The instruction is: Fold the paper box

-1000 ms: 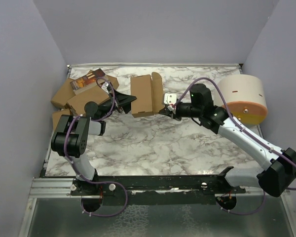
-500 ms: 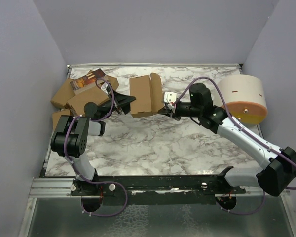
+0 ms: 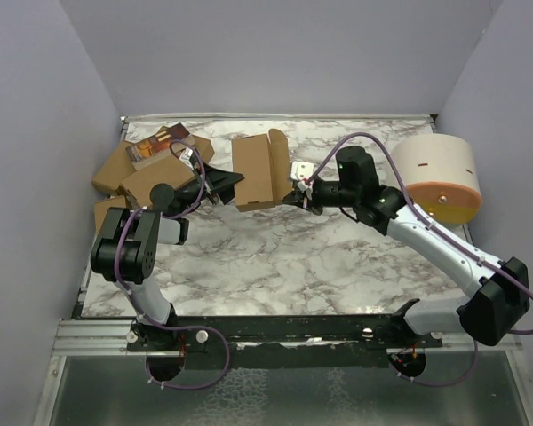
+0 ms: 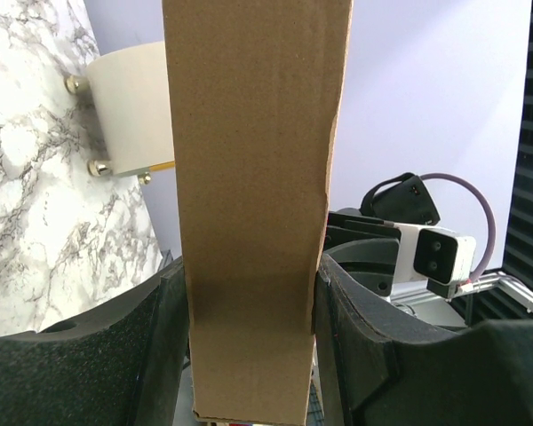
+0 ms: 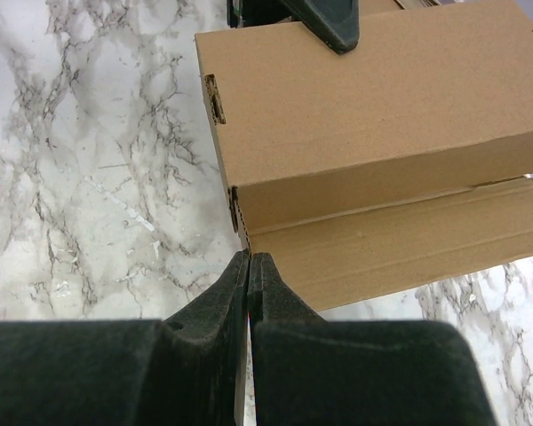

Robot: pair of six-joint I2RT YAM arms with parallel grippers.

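Top view, left arm (image 3: 124,248): rises from its base at the near left, folds at the elbow and reaches right towards the middle of the table (image 3: 275,257)
Top view, right arm (image 3: 435,244): stretched long from the near right corner, up and left, wrist level with the box
Top view, paper box (image 3: 253,173): one, held above the far middle of the table between the two grippers, a long flap standing open on its right side
Top view, left gripper (image 3: 233,182): clamped on the box's left end
Top view, right gripper (image 3: 293,198): at the box's lower right corner
Top view, counts: two arms; one white cylinder (image 3: 440,173) with an orange rim at the far right; one heap of brown cartons (image 3: 138,173) at the far left, at least three, overlapping
Left wrist view: the box stands as one upright brown panel, a black finger touching each side
Right wrist view: both fingers pressed together, tips touching the box's near corner where the flap crease begins; whether they pinch any cardboard cannot be told
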